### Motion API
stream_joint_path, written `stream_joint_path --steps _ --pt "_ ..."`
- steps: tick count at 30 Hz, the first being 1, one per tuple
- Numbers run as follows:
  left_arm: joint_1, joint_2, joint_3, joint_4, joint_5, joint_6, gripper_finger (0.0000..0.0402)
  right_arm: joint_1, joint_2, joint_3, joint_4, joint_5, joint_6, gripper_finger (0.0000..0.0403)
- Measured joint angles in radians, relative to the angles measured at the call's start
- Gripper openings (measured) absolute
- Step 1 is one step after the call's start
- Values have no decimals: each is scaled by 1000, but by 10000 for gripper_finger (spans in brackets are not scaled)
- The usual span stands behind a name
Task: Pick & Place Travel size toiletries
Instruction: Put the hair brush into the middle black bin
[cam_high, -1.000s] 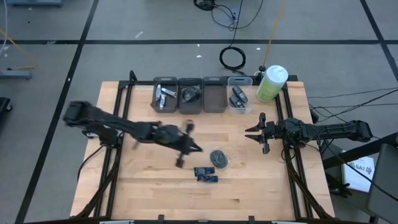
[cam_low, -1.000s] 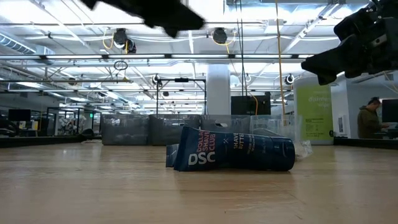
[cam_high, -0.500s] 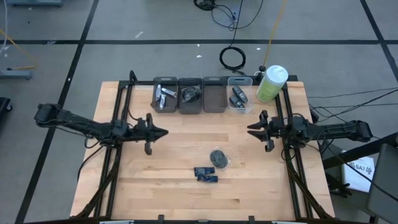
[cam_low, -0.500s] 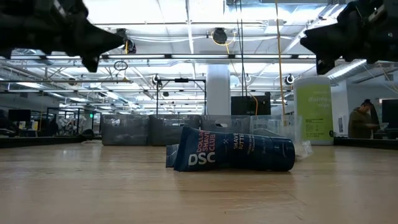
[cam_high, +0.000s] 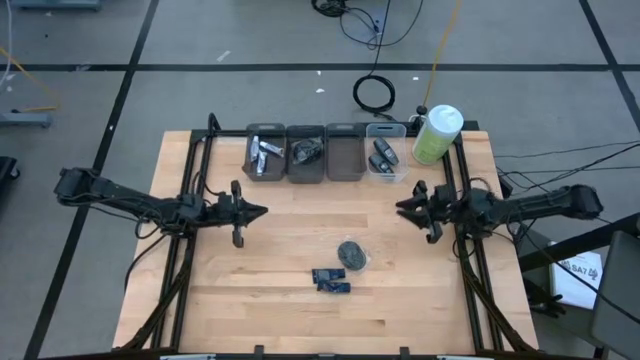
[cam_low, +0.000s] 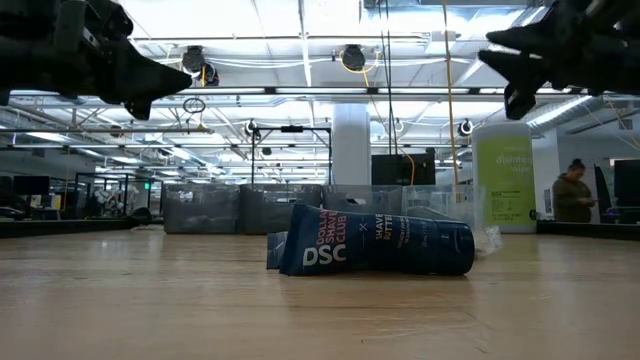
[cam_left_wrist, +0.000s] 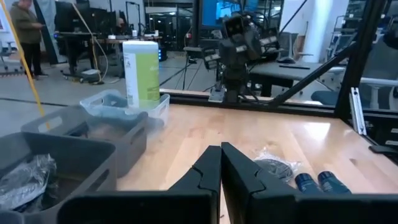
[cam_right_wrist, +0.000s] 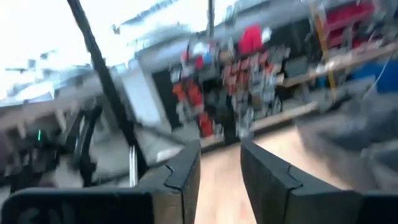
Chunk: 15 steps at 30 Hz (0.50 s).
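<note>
Two small dark blue packets (cam_high: 330, 280) lie side by side on the wooden table near its middle; they also show in the low view (cam_low: 375, 245) and the left wrist view (cam_left_wrist: 317, 182). A dark round disc in a clear wrapper (cam_high: 350, 253) lies just beyond them. My left gripper (cam_high: 258, 211) hovers over the table's left half, shut and empty, its fingers together in its wrist view (cam_left_wrist: 221, 165). My right gripper (cam_high: 403, 207) hovers over the right half, open and empty (cam_right_wrist: 221, 163). Both are well clear of the items.
Several small bins stand along the far edge: one with white-and-blue tubes (cam_high: 264, 155), one with a dark disc (cam_high: 306, 152), a grey one (cam_high: 345, 155), a clear one with dark oval pieces (cam_high: 385, 155). A big green bottle (cam_high: 437, 133) stands at the far right.
My left gripper has drawn back from near the disc and packets toward the table's left edge and a little toward the far edge, then held still. My right gripper has shifted slightly and is in motion. The items have not moved.
</note>
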Motion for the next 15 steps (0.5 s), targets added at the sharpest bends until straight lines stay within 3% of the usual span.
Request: stream_joint_path --steps 7,12,15 --pt "0 0 0 -1 0 -2 8 181 339 187 -38 7 -87 168" --pt "0 0 0 0 0 -3 8 287 626 348 -260 144 -169 207" --pt "0 0 0 0 0 -3 8 313 789 383 -296 186 -178 217"
